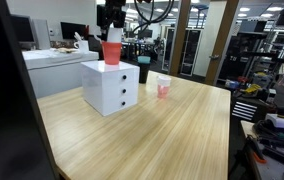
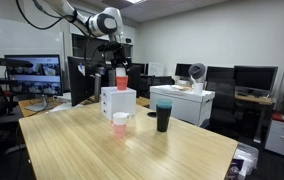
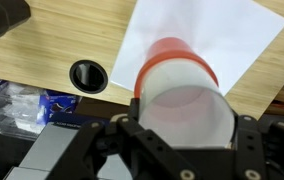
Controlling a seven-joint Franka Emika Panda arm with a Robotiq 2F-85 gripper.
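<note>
One white cup (image 3: 177,70) held between half-closed jaws of gripper (image 3: 185,125) over drawer box (image 1: 110,88); judged light, thin-walled, crushable; best gripped gently near rim.

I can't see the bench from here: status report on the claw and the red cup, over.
Claw shut on white cup. Red cup upright atop white drawer box. Clear cup, dark cup on table, well apart.

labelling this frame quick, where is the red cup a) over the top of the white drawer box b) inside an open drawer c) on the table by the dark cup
a, both exterior views show the red cup at the top of the white drawer box, whose drawers are shut.
</note>
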